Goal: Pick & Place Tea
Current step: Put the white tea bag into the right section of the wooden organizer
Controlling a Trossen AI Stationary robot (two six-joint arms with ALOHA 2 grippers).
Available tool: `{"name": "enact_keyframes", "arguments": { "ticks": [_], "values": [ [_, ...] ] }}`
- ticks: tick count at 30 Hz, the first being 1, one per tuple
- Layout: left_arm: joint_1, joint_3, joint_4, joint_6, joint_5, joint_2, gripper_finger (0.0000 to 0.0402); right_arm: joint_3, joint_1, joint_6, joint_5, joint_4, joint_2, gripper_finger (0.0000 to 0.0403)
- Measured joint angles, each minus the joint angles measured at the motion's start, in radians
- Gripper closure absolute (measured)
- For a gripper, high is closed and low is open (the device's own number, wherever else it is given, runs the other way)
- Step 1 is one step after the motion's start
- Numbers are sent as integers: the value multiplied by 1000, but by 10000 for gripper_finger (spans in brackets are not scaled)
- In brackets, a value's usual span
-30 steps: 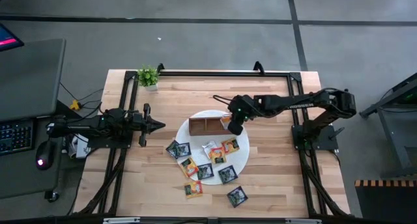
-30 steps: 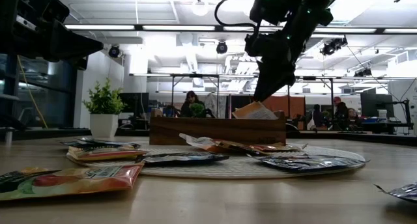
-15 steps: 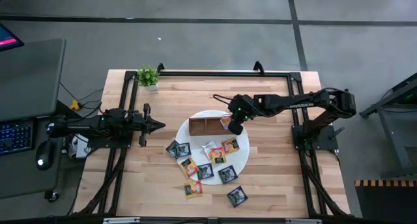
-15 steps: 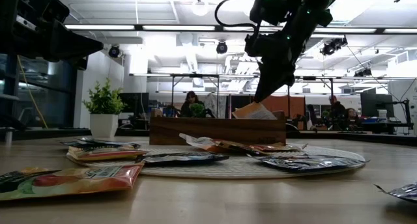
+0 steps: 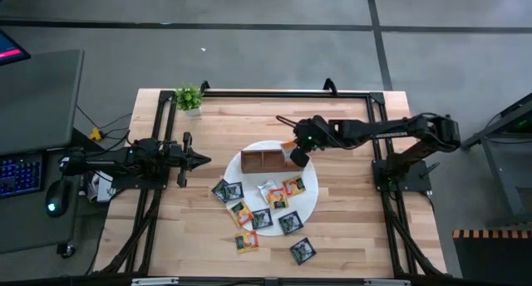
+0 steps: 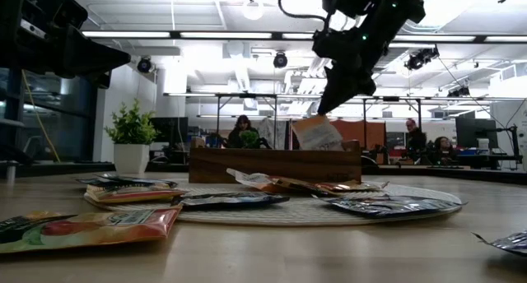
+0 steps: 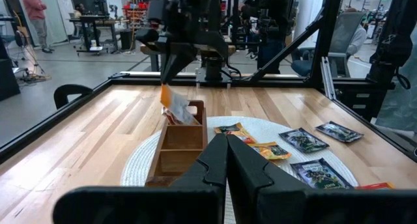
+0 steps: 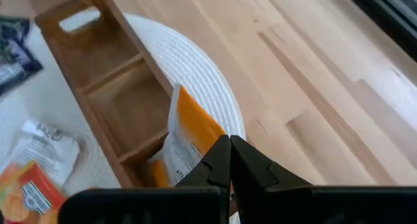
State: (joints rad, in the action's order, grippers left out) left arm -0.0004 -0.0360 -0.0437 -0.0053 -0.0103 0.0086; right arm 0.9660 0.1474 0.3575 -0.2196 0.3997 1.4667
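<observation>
Your right hand [image 5: 293, 155] is clenched on an orange-and-white tea bag [image 6: 316, 133], holding it over the right end of the wooden box [image 5: 264, 160] on the round white mat [image 5: 309, 201], while your left hand [image 5: 202, 160] waits shut above the surface [image 5: 349, 228] to the left.

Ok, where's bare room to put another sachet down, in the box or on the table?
The wooden box: its middle and left-end compartments look bare; the end under the right hand holds a white-orange sachet. Bare wood lies between the potted plant and the white mat, and right of the mat. The mat's front half is crowded with tea sachets.
</observation>
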Motion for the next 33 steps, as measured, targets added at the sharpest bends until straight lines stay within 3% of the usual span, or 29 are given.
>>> {"name": "enact_keyframes", "arguments": {
  "ticks": [15, 33],
  "values": [
    [0, 0, 0, 0, 0, 0, 401, -151, -61, 160, -70, -229, -4, 403],
    [0, 0, 0, 0, 0, 0, 401, -165, -92, 298, -142, -135, -5, 403]
  ]
}}
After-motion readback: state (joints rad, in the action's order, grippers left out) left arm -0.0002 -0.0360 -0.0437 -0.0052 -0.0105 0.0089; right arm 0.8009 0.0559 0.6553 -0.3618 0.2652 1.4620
